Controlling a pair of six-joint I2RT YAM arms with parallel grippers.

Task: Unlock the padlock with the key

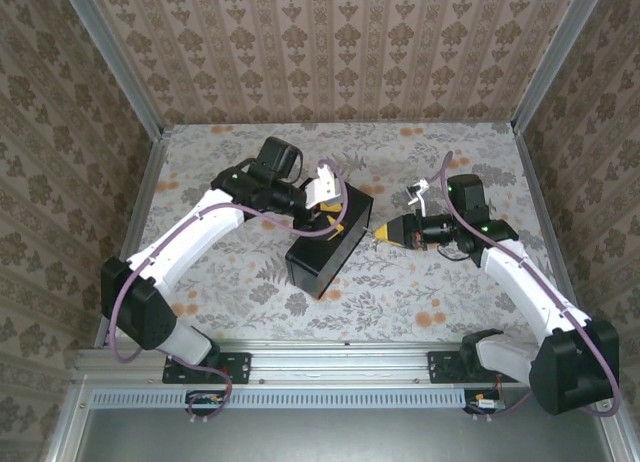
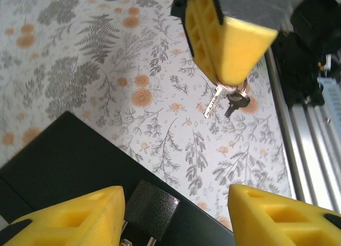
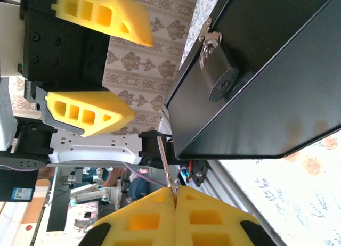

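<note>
Two robot arms reach over a table (image 1: 250,282) with a flower pattern. A black box (image 1: 320,262) sits in the middle of it, between the two claws.

The padlock (image 3: 218,70) is small and hangs on a metal clasp on the side of the box. In the right wrist view it looks grey and shiny, with a round keyhole on its end. In the left wrist view, the padlock (image 2: 152,208) shows as a dark, rough block at the edge of the box (image 2: 64,161).

The left gripper (image 1: 333,220) is at the top edge of the box. Its yellow fingers (image 2: 69,216) are spread wide apart, with the padlock in the space between them. Whether they touch the padlock cannot be told. From the right wrist view, the left gripper (image 3: 141,78) is also spread and holds nothing.

The right gripper (image 1: 378,232) points at the side of the box and is just beside it. Its yellow fingers (image 3: 213,214) are pressed together and pinch the key (image 3: 164,161). The left wrist view shows the right gripper (image 2: 234,75) with the silver key (image 2: 211,105) hanging from its tip, beside a second key with a dark head (image 2: 236,103). The key is not in the padlock.
</note>
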